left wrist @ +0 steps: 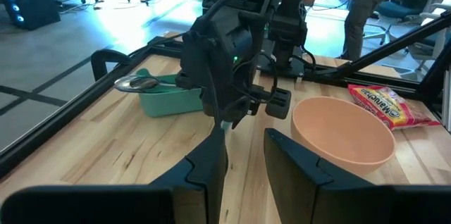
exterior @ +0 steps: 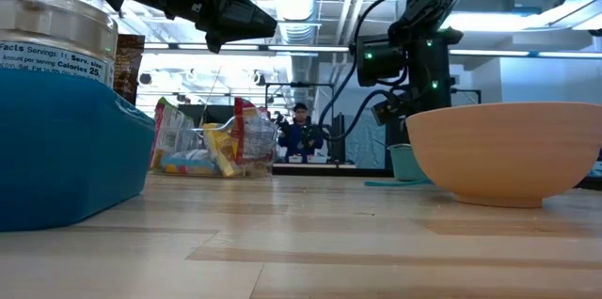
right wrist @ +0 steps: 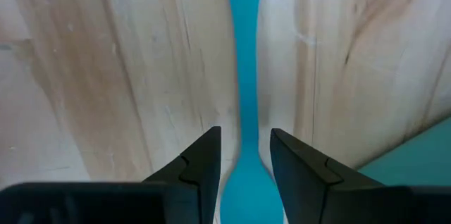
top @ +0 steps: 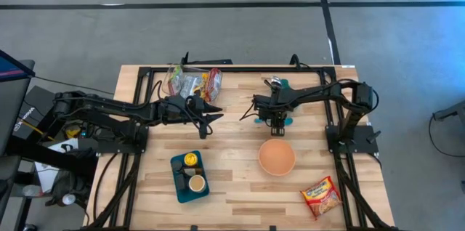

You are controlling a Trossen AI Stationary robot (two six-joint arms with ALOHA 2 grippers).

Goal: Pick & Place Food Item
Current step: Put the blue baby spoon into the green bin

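Two robot arms over a wooden table (top: pixel 240 180) with food items.

High view: left pincer (top: pixel 216 112) at mid-table, near snack bags (top: pixel 193 82) at the far edge; right pincer (top: pixel 277 126) pointing down just beyond an orange bowl (top: pixel 277 156); noodle packet (top: pixel 321 195) lying at the near right corner; blue tray (top: pixel 179 184) with cans near front centre.
Low view: bowl at right, tray at left, bags behind, a person far back.
Left wrist view: fingers (left wrist: pixel 206 164) slightly parted, holding nothing, facing the right arm, a teal tub (left wrist: pixel 168 98) and bowl.
Right wrist view: fingers (right wrist: pixel 203 155) slightly apart, straddling a teal spatula handle (right wrist: pixel 244 76) flat on the table; contact unclear.
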